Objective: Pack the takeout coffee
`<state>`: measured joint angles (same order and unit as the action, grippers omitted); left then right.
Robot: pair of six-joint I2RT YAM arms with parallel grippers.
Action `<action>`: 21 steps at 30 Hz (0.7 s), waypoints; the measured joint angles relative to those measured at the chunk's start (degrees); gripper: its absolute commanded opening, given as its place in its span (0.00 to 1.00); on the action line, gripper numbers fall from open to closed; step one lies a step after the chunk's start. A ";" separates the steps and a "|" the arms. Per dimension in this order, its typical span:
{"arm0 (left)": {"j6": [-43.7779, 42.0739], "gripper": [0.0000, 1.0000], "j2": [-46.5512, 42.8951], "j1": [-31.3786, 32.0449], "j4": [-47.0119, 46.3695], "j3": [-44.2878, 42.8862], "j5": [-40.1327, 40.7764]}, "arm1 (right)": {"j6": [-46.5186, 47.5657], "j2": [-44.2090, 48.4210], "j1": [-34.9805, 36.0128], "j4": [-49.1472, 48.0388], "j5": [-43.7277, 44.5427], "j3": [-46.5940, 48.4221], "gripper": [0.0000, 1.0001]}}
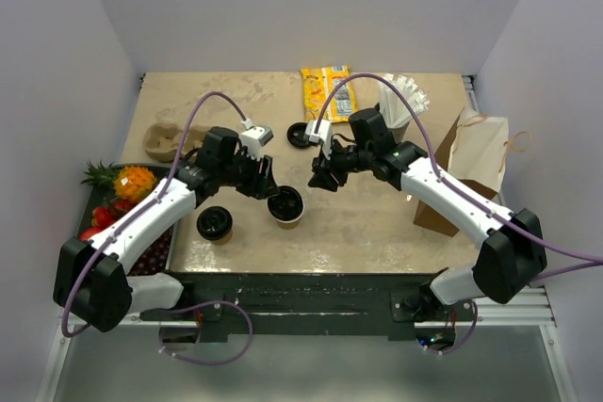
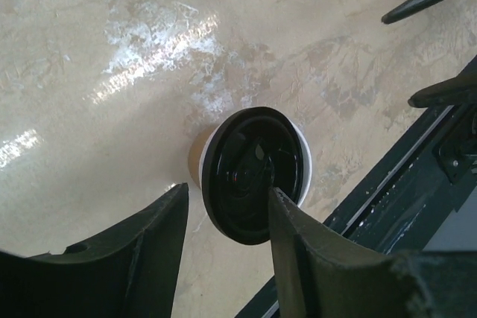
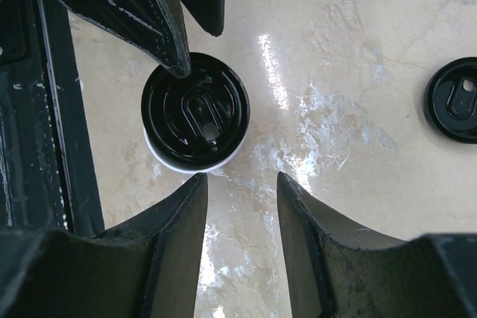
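Note:
One kraft paper cup (image 1: 285, 205) stands near the table's front middle. A black lid (image 2: 253, 173) sits askew on it, and the cup's white rim (image 2: 304, 176) shows past the lid's edge. My left gripper (image 1: 268, 185) is open just left of this cup, with one fingertip (image 3: 181, 68) hovering above the lid's edge. My right gripper (image 3: 242, 184) is open and empty, hovering a little to the right of the cup (image 3: 195, 119) without touching it. A second cup (image 1: 215, 224), black on top, stands further left. A loose black lid (image 1: 300, 135) lies behind.
A moulded cardboard carrier (image 1: 170, 141) lies at the back left. A brown paper bag (image 1: 471, 162) stands on the right, with a cup of white straws (image 1: 403, 101) and a yellow packet (image 1: 328, 91) behind. Toy fruit (image 1: 127, 185) fills a tray at the left edge.

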<state>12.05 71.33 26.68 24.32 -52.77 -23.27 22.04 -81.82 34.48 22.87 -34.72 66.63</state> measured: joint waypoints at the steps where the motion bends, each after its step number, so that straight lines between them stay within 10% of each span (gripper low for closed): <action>1: 0.42 0.49 0.42 -0.24 -0.07 0.15 -0.24 | -0.15 0.00 -0.02 0.02 0.22 0.00 0.46; 21: 1.97 0.17 5.92 -3.76 -0.87 0.94 -5.68 | -1.05 0.70 -0.02 -0.28 0.85 -0.48 0.47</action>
<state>14.02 77.25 22.92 23.44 -51.83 -28.95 20.99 -81.12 34.46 22.59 -33.87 66.15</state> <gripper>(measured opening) 0.218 0.463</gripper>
